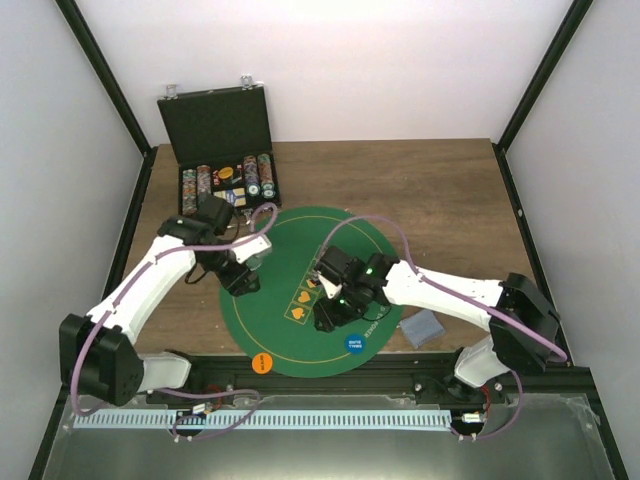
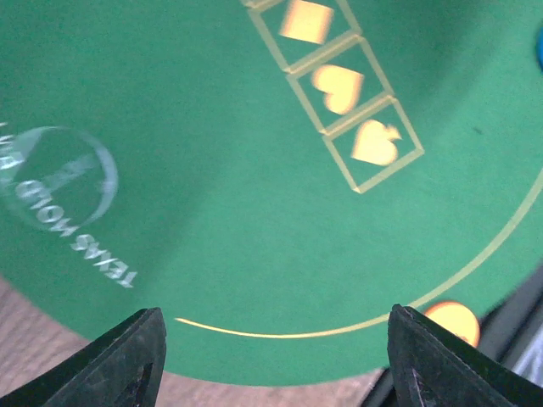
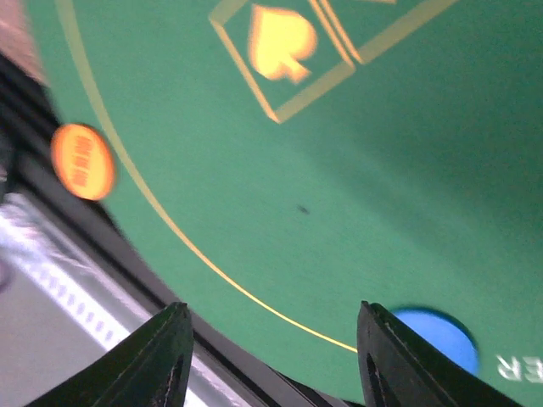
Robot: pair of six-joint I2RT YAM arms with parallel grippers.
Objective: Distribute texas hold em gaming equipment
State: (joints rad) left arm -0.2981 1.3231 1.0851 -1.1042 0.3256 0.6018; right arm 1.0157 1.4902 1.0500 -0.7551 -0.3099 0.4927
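Poker chips: an orange chip [image 1: 262,362] lies at the near rim of the round green mat [image 1: 300,240], with a blue chip [image 1: 355,343] just inside the rim. A grey-blue cloth rests on the table [image 1: 450,200] beside the mat. The left gripper [image 2: 271,360] and right gripper [image 3: 271,356] hover over the mat, fingers apart and empty.

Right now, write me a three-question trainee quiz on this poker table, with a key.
1. True or false: the open black hinged case stands off the round green felt mat, at the far left of the brown wooden table.
2. The small round disc at the mat's near-left rim is: A orange; B purple; C black.
3. What do the left end effector and the right end effector hold?

Key: 1 true; 2 A; 3 nothing, both stand open above the mat.
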